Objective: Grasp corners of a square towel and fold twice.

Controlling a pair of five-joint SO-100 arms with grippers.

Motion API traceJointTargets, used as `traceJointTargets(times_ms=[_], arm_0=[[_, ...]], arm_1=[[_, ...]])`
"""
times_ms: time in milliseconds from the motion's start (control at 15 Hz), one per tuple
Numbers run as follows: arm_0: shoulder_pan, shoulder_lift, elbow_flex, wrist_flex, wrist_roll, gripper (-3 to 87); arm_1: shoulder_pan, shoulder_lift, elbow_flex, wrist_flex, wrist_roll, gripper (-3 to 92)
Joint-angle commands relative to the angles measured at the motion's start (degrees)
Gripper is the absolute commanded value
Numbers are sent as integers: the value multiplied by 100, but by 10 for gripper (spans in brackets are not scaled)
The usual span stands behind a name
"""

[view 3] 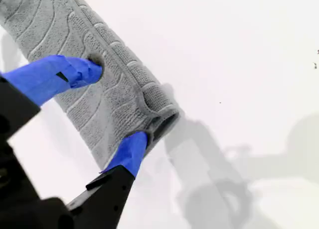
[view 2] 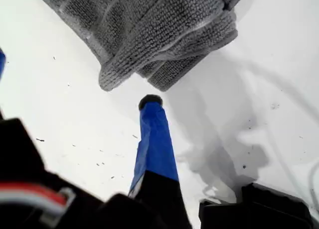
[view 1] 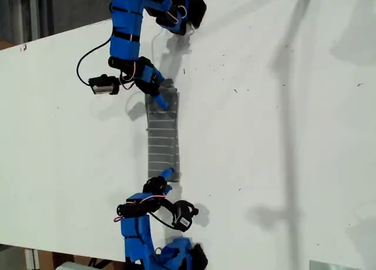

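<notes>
The towel (view 1: 163,131) lay as a narrow folded strip on the table (view 1: 282,135), so folding looked nearly finished. My second tool (view 3: 117,107) straddled one end, parted wide; my first tool (view 2: 149,102) hovered beside the other end, its spread unreadable.

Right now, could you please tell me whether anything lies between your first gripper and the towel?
Nothing visible does: only bare table separates the fingers of my first gripper from the towel's folded end.

White bench (view 1: 282,135) crossed by soft grey shadows; beyond its far edge, a dim grey floor (view 1: 53,9)
</notes>
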Motion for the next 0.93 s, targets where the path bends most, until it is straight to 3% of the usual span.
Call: traceJointTargets(times_ms=[0,267,400,467,533,867], arm_0=[[-149,668,290,-123,-26,249],[-404,2452,1819,-422,-281,247],[-483,3454,2654,-475,-536,247],[-483,3850,2988,-501,-589,247],[-510,4245,3313,-519,-615,245],[-738,6223,4720,-545,-694,244]], arm_1=[[606,325,114,-141,-264,535],[1450,-1310,466,-1143,-501,414],[1687,-2250,18,-1020,-633,363],[1670,-2276,-9,-993,-598,86],[1731,-2276,62,-967,-589,-1],[2285,-387,1854,-1239,-105,-1]])
